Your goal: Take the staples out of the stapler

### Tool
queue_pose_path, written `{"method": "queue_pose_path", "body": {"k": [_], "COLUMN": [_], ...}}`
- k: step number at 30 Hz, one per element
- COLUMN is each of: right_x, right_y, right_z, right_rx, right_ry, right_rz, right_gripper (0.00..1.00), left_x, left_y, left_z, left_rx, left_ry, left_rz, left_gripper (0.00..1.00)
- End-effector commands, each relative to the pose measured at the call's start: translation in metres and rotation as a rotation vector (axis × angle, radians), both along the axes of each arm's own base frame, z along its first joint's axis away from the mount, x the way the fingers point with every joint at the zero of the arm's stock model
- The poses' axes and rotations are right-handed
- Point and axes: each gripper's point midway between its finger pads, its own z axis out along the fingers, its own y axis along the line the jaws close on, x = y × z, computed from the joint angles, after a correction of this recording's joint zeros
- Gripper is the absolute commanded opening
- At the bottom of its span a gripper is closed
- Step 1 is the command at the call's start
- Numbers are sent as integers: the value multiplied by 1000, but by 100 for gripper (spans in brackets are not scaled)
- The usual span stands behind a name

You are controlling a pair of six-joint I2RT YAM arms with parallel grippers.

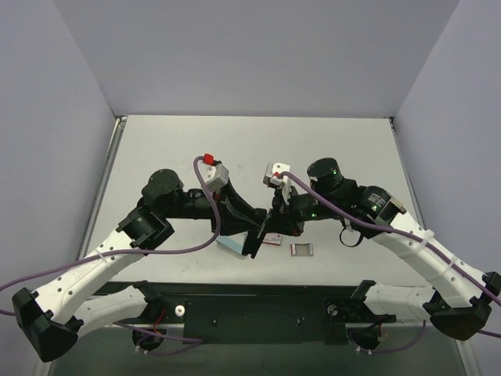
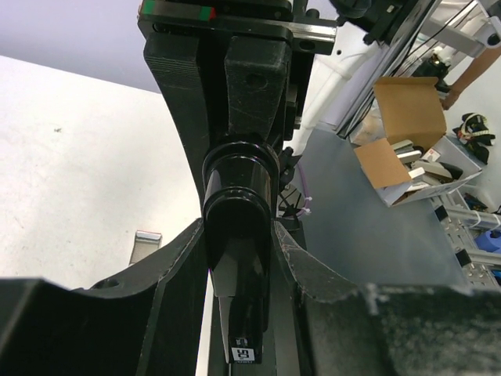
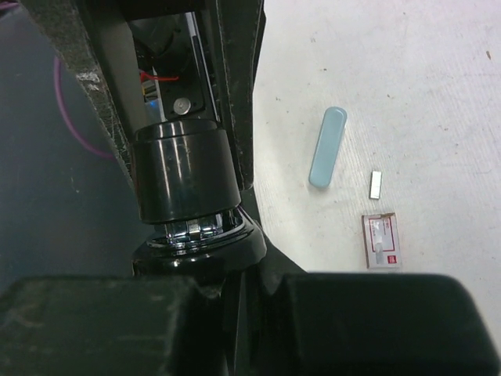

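Observation:
A black stapler (image 1: 257, 235) is held above the table by my left gripper. My left gripper (image 1: 244, 218) is shut on it; in the left wrist view (image 2: 239, 227) the stapler body (image 2: 239, 274) is pinched between both fingers. My right gripper (image 1: 279, 215) is shut near its other end; in the right wrist view (image 3: 184, 184) the stapler's black and chrome end (image 3: 184, 196) sits beyond the fingers. The staples (image 3: 375, 185), a short silver strip, lie on the table between a light blue piece and a red-and-white box. They are hidden in the top view.
A light blue oblong piece (image 1: 232, 245) (image 3: 327, 147) lies on the table under the left gripper. A small red-and-white box (image 1: 272, 239) (image 3: 381, 240) and a grey-framed box (image 1: 301, 250) lie near the front edge. A small grey item (image 2: 146, 247) shows in the left wrist view.

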Motion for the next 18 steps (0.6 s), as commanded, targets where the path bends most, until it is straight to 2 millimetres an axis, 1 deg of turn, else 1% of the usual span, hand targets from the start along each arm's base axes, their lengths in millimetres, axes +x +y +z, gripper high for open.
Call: {"method": "queue_pose_path", "body": {"k": [1,2,3,4,5,6,7,8,9,10,11,12,15,17,18], "right_x": [13,19,19,27,30,40,42,52,56,64,68,72,80,90,93], "right_y": [46,42,37,31,26,19,14,4,0,-10,-15,-23,-39,-53,-59], "right_z": [42,39,35,33,30,20,23,19,19,18,15,13,10,4,0], "right_rx": [210,199,193,187,186,166,179,171,178,177,174,169,165,147,137], "right_ry": [-161,-170,-167,-174,-166,-163,-154,-160,-146,-150,-139,-154,-164,-168,-160], "right_rz": [56,17,-3,-45,-80,-133,-171,-239,-277,-336,-367,-414,-508,-608,-649], "right_gripper": [0,0,0,0,0,0,0,0,0,0,0,0,0,0,0], "left_x": [-7,-4,-2,3,6,9,11,16,19,24,28,34,48,60,70], "left_y": [-19,-17,-16,-16,-16,-16,-15,-15,-14,-14,-12,-11,-6,-1,3], "left_z": [4,7,9,10,10,12,13,13,13,14,15,15,18,17,18], "left_rx": [-9,-15,-19,-19,-19,-22,-24,-22,-24,-24,-23,-18,-8,10,11], "left_ry": [-66,-72,-77,-79,-77,-81,-86,-81,-85,-86,-88,-89,-94,-93,-98], "left_rz": [-7,21,38,69,81,100,115,146,161,198,221,258,344,419,475], "left_gripper": [0,0,0,0,0,0,0,0,0,0,0,0,0,0,0]}}
